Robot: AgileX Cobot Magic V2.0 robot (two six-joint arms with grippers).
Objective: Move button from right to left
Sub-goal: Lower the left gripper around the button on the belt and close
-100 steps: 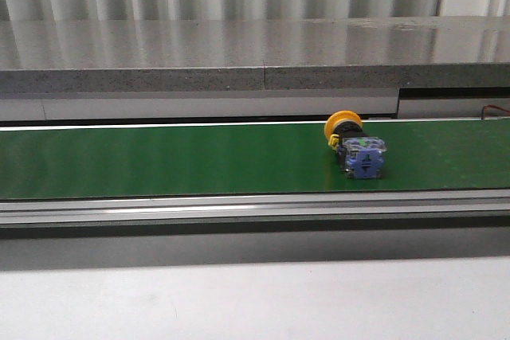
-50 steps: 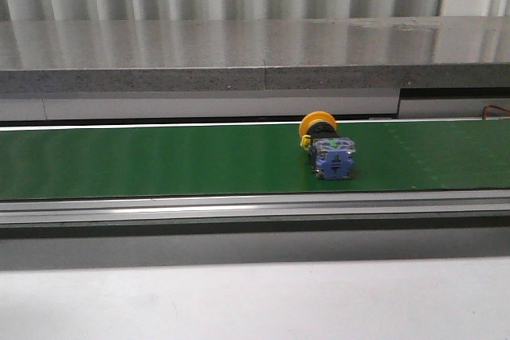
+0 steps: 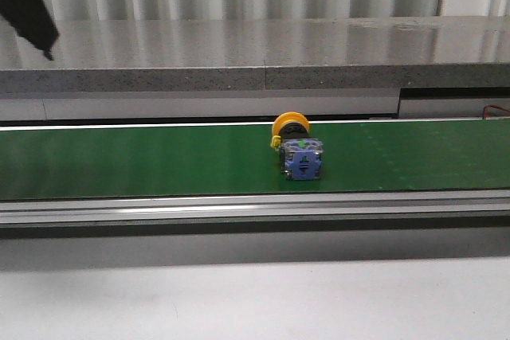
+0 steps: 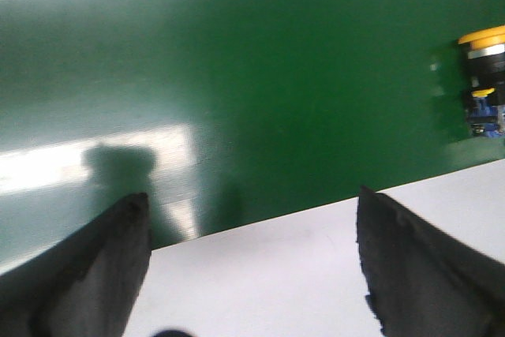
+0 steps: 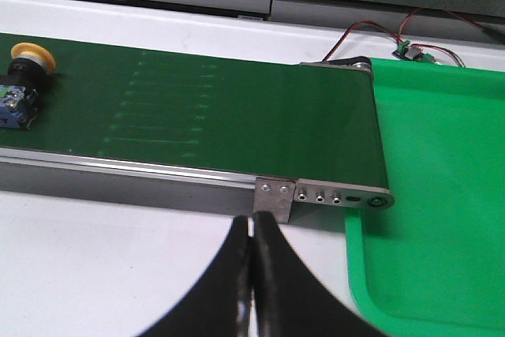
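The button [image 3: 296, 149] lies on its side on the green belt [image 3: 143, 161], a little right of the middle, its yellow cap toward the back and its blue-grey body toward the front. It also shows at the edge of the left wrist view as the button [image 4: 483, 76] and far off in the right wrist view as the button [image 5: 20, 84]. My left gripper [image 4: 251, 199] hangs open over the belt's near edge, well apart from the button, nothing between its fingers. My right gripper [image 5: 251, 222] is shut and empty, over the white table near the belt's right end.
A grey stone ledge [image 3: 255, 53] runs behind the belt. A metal rail [image 3: 255, 211] borders its front. A bright green tray [image 5: 442, 195] sits past the belt's right end, with a bracket [image 5: 316, 193] and wires [image 5: 410, 37] there. A dark arm part [image 3: 28, 5] shows at the upper left.
The button has travelled leftward along the belt, from right of centre toward the middle. A dark arm part has come into the front view's upper left corner.
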